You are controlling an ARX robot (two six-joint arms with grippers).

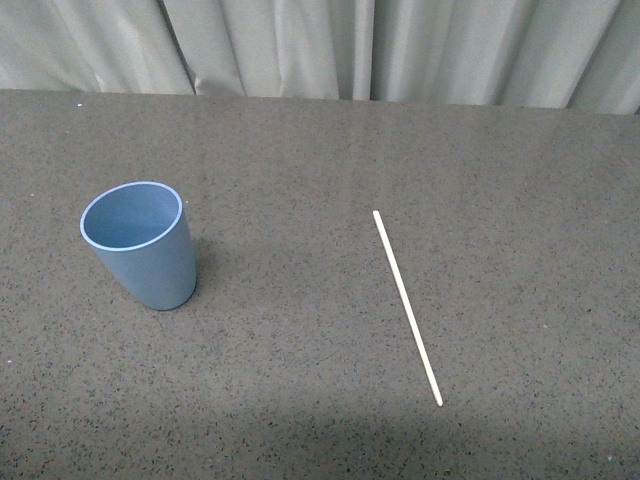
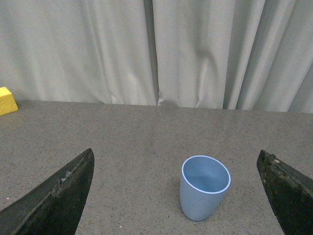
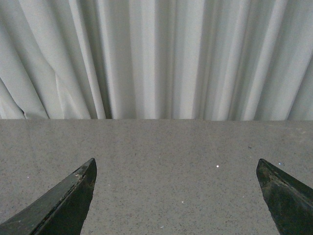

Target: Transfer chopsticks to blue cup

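The blue cup [image 1: 140,243] stands upright and empty on the left of the grey speckled table [image 1: 300,150]. The chopstick [image 1: 406,305], thin and cream-white, lies flat on the table to the right of centre, running from far-left to near-right. Neither arm shows in the front view. In the left wrist view the cup [image 2: 204,187] stands ahead of my open left gripper [image 2: 176,196], between the lines of its two dark fingers [image 2: 58,196]. My right gripper [image 3: 176,196] is open over bare table; neither chopstick nor cup shows in its view.
A grey-white curtain [image 1: 380,45] hangs along the table's far edge. A yellow block [image 2: 7,101] sits at the far edge of the table in the left wrist view.
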